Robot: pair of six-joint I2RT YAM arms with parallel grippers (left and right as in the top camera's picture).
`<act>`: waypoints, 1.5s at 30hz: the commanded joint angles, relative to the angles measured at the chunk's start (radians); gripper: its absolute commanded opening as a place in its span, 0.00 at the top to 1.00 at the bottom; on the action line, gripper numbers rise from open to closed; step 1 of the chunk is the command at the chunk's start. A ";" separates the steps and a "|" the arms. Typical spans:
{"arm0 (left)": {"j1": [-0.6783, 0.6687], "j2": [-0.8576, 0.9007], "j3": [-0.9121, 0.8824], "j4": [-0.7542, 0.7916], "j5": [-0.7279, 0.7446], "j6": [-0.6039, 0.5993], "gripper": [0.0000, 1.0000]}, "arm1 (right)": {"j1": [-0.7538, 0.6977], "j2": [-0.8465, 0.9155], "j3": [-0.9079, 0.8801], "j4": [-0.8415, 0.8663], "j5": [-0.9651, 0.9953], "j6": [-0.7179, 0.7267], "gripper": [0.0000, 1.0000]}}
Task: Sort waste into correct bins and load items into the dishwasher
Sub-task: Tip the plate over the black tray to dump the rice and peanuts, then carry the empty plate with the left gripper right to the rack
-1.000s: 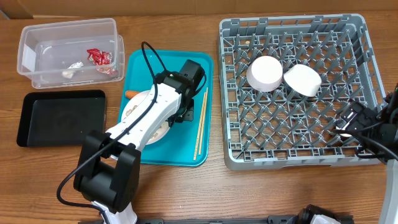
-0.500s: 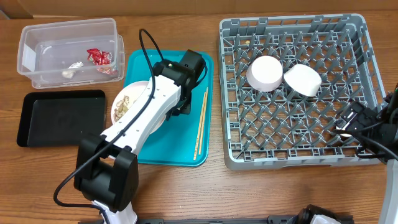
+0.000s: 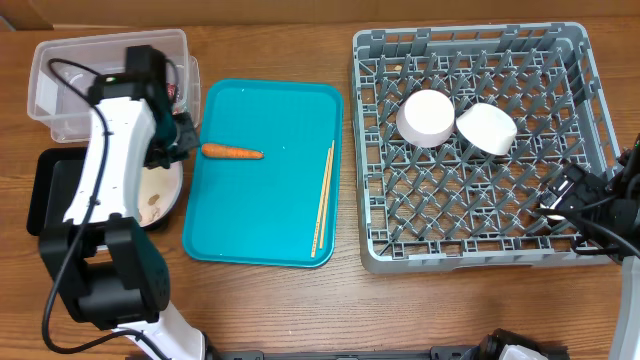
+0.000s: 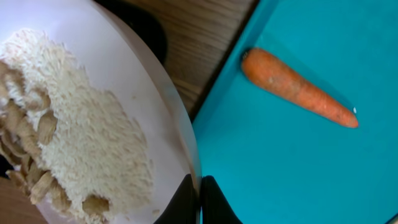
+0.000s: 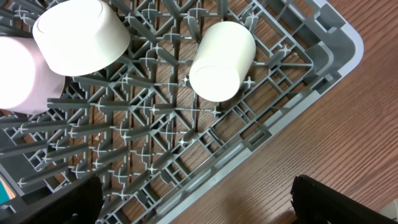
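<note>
Plate (image 4: 158, 102) of tan scraps (image 4: 38, 127) and white crumbs (image 4: 93, 137), pinched at its rim by the closed left end effector (image 4: 199, 198), hangs over the black tray (image 3: 42, 195). Carrot (image 3: 232, 152) lies on the teal tray (image 3: 270, 220). Right end effector (image 5: 196, 205) gapes wide, empty, above the rack (image 3: 470, 235).

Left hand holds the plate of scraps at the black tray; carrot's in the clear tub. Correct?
Not quite. The overhead view shows the carrot lying on the teal tray, not in the clear tub. The rest stands: the left hand holds the plate of scraps at the black tray.
</note>
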 commanded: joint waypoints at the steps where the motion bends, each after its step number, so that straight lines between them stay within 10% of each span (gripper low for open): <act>1: 0.064 -0.040 0.025 0.027 0.107 0.086 0.96 | -0.002 -0.004 0.023 0.001 -0.002 -0.007 0.00; 19: 0.410 -0.045 0.073 0.013 0.971 0.265 0.96 | -0.002 -0.004 0.023 -0.002 -0.002 -0.007 0.00; 34: 0.592 -0.045 0.073 -0.088 1.186 0.432 0.96 | -0.002 -0.004 0.023 0.000 -0.002 -0.007 0.00; 45: 0.568 -0.051 0.073 -0.142 1.079 0.396 0.96 | -0.002 -0.004 0.023 0.003 -0.002 -0.006 0.00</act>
